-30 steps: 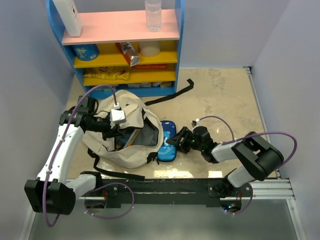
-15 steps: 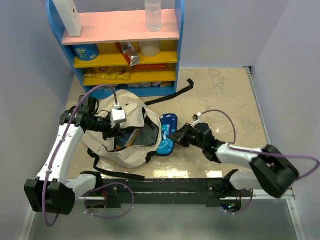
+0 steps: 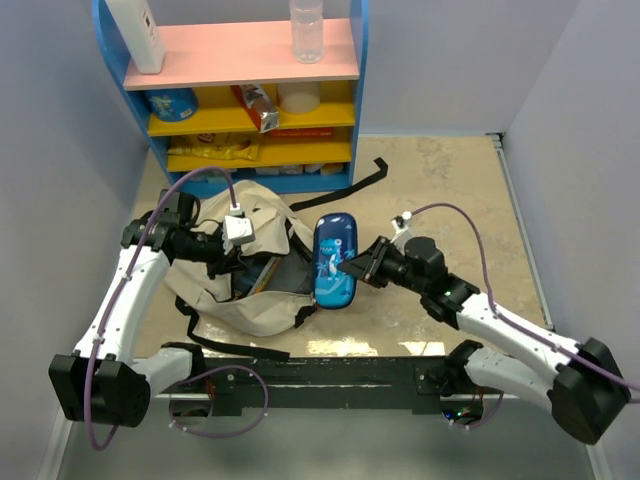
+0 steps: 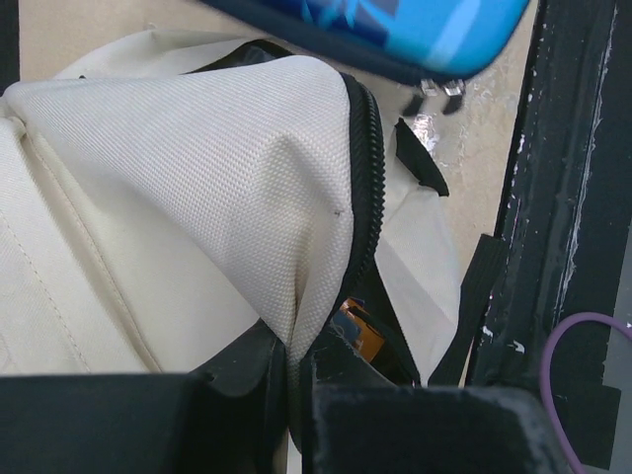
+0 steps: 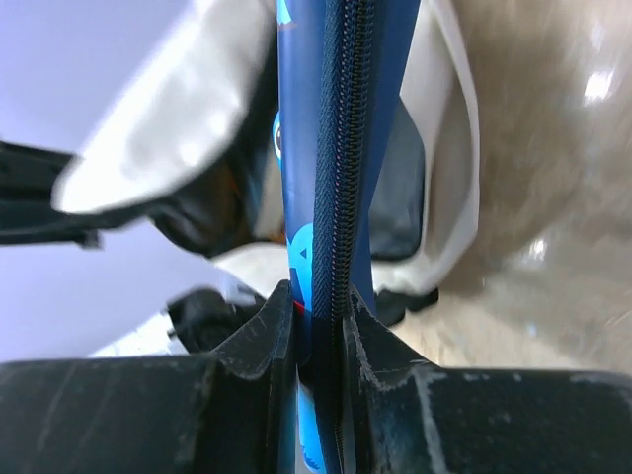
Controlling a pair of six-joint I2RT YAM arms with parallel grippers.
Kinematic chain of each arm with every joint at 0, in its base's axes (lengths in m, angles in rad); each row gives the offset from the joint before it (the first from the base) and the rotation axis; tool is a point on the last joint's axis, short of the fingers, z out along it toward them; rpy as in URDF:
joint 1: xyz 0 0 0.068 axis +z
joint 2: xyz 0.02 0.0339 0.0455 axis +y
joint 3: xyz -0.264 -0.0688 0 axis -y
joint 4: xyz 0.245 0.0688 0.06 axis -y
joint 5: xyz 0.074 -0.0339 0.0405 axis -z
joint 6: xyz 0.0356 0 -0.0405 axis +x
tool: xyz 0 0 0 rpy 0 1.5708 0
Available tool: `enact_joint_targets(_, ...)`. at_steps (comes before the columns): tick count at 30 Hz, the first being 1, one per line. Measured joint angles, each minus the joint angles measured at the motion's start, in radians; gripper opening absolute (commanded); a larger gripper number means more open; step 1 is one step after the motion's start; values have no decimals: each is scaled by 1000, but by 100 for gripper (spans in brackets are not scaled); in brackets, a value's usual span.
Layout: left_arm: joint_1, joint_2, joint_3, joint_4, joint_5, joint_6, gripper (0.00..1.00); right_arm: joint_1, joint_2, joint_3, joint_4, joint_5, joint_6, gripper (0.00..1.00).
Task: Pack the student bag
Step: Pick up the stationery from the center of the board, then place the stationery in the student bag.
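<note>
The beige student bag lies on the table at left centre, its mouth open toward the right and an orange item inside. My left gripper is shut on the bag's upper lip and holds it up. My right gripper is shut on the blue pencil case and holds it above the table, just right of the bag's opening. In the right wrist view the case stands edge-on between the fingers, zipper toward the camera, with the bag behind it. The case's end also shows in the left wrist view.
A blue shelf unit with pink and yellow shelves stands at the back, holding a bottle, a white container and snack packs. A black strap trails from the bag across the table. Walls close both sides.
My right arm has lifted the pencil case off the table and swung it up beside the bag's opening. The left gripper has kept its hold on the bag's lip.
</note>
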Motion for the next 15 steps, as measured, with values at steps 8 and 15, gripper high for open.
enact_joint_targets(8,-1,-8,0,10,0,-17,4,154,218,-2,69,-176,58,0)
enact_joint_targets(15,-6,-9,0,12,-4,-26,5,163,339,105,183,-295,93,0)
